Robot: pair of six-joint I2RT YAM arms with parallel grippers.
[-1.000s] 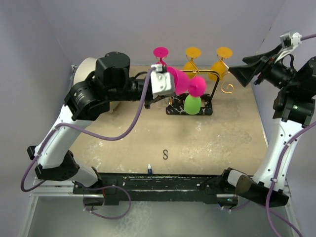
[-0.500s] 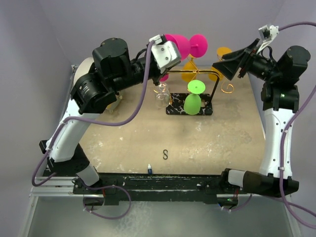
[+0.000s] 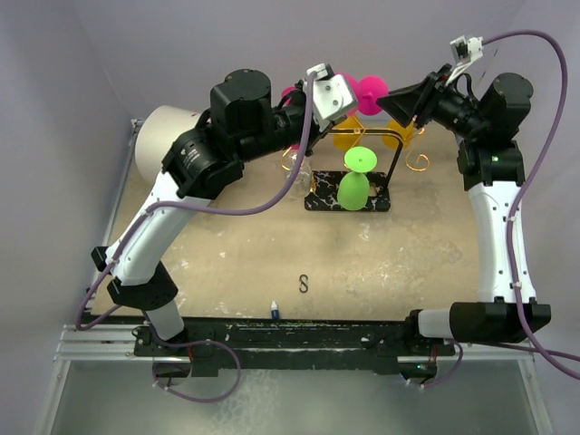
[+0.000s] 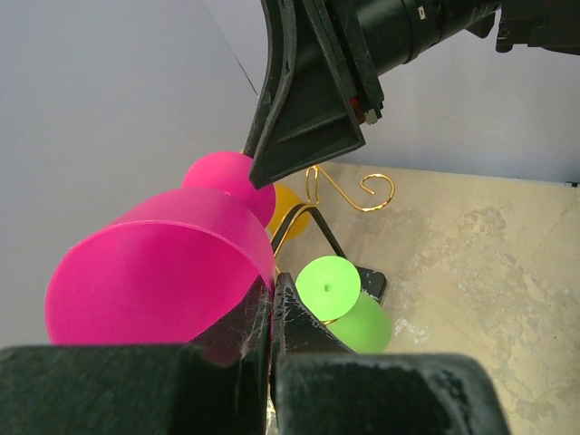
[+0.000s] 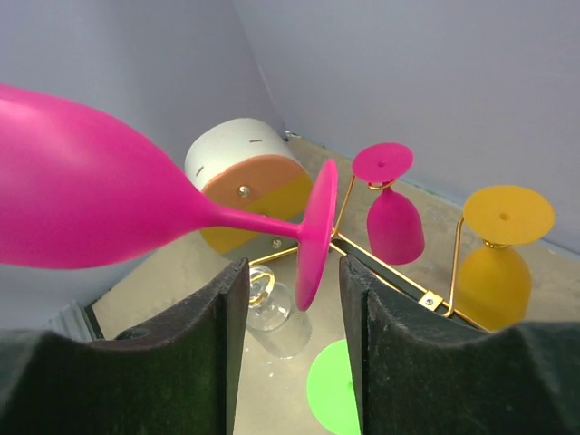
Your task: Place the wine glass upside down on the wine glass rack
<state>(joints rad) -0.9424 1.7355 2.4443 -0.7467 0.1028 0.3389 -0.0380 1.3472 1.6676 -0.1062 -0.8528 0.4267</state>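
My left gripper is shut on the rim of a pink wine glass and holds it on its side, high above the wine glass rack. The rack is a gold wire frame on a black marbled base. My right gripper is open, and the glass's round foot sits between its fingers without touching them. In the top view the right gripper meets the foot over the rack's back.
Hanging upside down on the rack are a green glass, another pink glass and orange glasses. A clear glass hangs from the rack's left curl. A white cylinder lies at the far left. A small black hook lies on the table.
My left arm has lifted the pink glass up and to the right over the rack. My right arm has swung left until its open fingers straddle the glass's foot.
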